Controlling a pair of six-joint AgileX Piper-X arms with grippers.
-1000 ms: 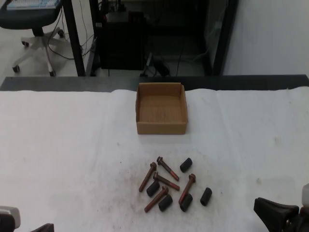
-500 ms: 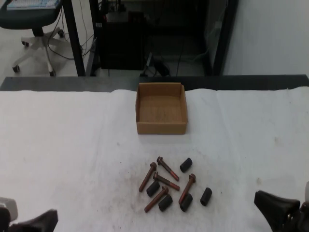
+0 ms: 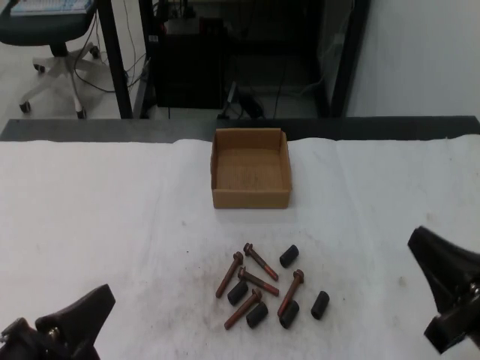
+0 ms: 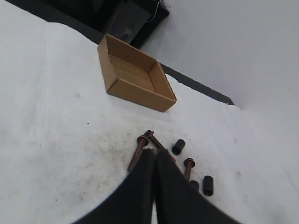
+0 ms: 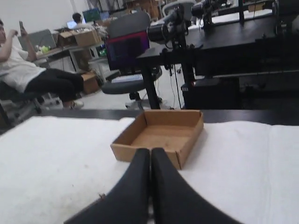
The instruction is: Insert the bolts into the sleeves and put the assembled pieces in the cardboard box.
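Observation:
Several rusty bolts (image 3: 258,282) and several black sleeves (image 3: 289,256) lie loose in a cluster on the white cloth, at the near middle of the bench. The open cardboard box (image 3: 251,196) stands behind them, with nothing inside it. My left gripper (image 3: 94,304) hovers at the near left, shut with nothing in it; its wrist view shows its tips (image 4: 154,153) over the bolts (image 4: 136,151) and a sleeve (image 4: 178,146), with the box (image 4: 140,91) beyond. My right gripper (image 3: 427,247) is at the near right, shut and holding nothing, pointing at the box (image 5: 154,151).
The white cloth (image 3: 90,217) covers the bench, with free room left and right of the pile. A dark bench edge (image 3: 75,127) runs along the back. An office chair (image 3: 52,37) and dark frames stand on the floor behind.
Both grippers have come up into view from the near edge, moving forward towards the bench. The bolts, sleeves and box have not moved.

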